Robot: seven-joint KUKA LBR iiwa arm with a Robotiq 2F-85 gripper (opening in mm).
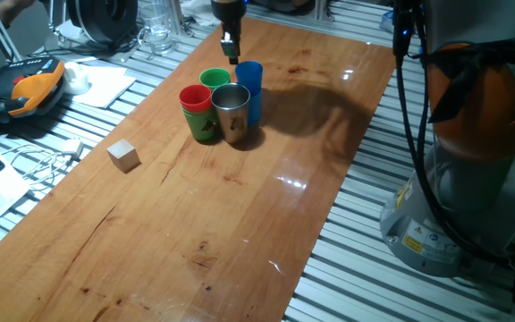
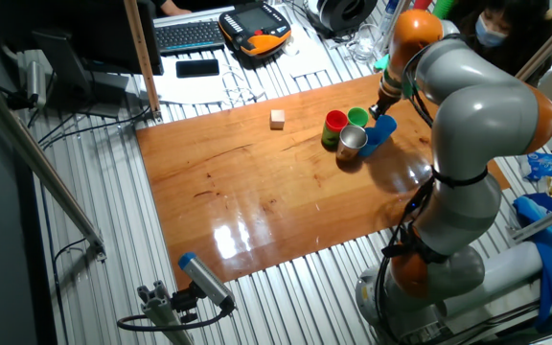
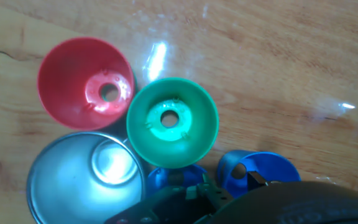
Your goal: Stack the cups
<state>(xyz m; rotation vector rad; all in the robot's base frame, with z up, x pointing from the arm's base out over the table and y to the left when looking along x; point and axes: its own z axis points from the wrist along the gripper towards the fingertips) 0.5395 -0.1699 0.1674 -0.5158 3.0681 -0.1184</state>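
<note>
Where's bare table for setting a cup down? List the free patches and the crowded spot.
Free: the wide near stretch of the table below the wooden cube, and the glossy strip between the cups and the robot's base. Crowded: the far end, where the red cup, green cup, steel cup and blue stack huddle under the gripper.

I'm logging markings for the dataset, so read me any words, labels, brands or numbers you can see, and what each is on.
No text can be read.
Robot base sticker: yellow and white label, print too small.
Orange pendant: markings blurred.
Keyboard: key legends too small.
Red cup, green cup, steel cup: no markings visible.
</note>
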